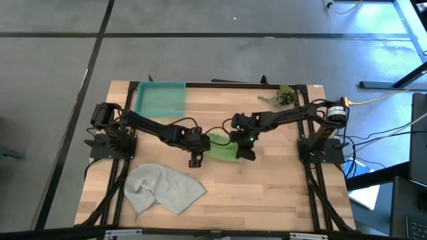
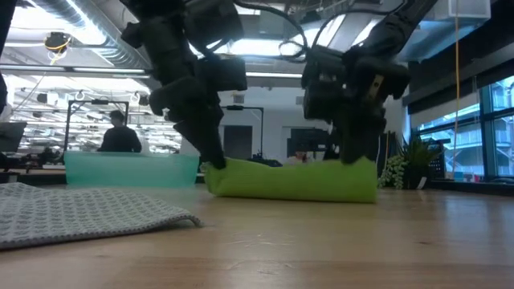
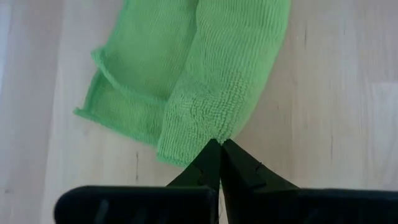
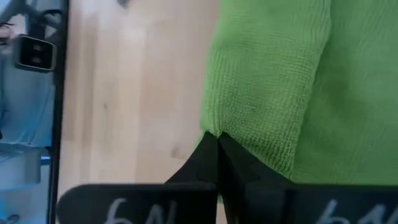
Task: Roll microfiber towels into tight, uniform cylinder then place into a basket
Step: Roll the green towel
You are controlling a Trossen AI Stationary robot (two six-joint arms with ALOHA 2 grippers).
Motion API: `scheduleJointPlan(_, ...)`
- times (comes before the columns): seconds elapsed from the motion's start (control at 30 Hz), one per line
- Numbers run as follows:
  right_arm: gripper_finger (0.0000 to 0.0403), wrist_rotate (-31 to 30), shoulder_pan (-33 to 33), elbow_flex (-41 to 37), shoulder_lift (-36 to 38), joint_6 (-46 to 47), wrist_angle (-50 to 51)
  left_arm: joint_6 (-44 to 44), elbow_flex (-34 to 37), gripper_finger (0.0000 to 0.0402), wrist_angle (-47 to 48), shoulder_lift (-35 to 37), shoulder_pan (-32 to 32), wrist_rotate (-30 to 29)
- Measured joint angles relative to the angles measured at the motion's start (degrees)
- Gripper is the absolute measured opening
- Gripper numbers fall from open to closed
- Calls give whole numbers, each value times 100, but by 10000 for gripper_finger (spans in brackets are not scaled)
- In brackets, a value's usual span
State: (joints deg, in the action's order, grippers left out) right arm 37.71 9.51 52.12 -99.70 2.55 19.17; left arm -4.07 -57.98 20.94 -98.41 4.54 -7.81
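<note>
I have both arms down at the lime green towel [image 1: 222, 147], which lies partly rolled into a low log near the middle of the worktop [image 1: 267, 193]. The left gripper [image 3: 219, 146] is clenched tight, its two fingers meeting in a point pressed into one end of the green roll; I cannot tell whether any cloth is actually pinched between them. In the left wrist view a flat, unrolled flap of the same towel spreads out beside the rolled part. The right gripper [image 4: 214, 138] is likewise clenched, its tips set against the edge of the green towel at the roll's other end, and again I cannot tell whether fabric is caught. In the low view the green roll sits flat on the wood with one arm at each end.

The pale grey towel [image 1: 163, 188] lies loosely crumpled, well apart from the green towel, on the left arm's side. The basket [image 1: 160, 99] rests at the worktop's far edge beyond the green towel, also on the left arm's side. A small leafy sprig [image 1: 285, 95] sits at that far edge on the right arm's side.
</note>
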Motion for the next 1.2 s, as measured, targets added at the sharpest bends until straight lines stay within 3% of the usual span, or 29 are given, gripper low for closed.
scheduleJointPlan(0.37, 0, 156, 8, 13, -763, -10, -179, 1, 0, 0, -105, 0, -3, -1)
scheduleJointPlan(0.8, 0, 163, 12, 24, -804, -151, -338, -8, 0, 0, -589, 7, -530, -313)
scheduleJointPlan(1.2, 0, 162, 12, 22, -811, -160, -361, 138, -4, 0, -1246, -461, -966, -121)
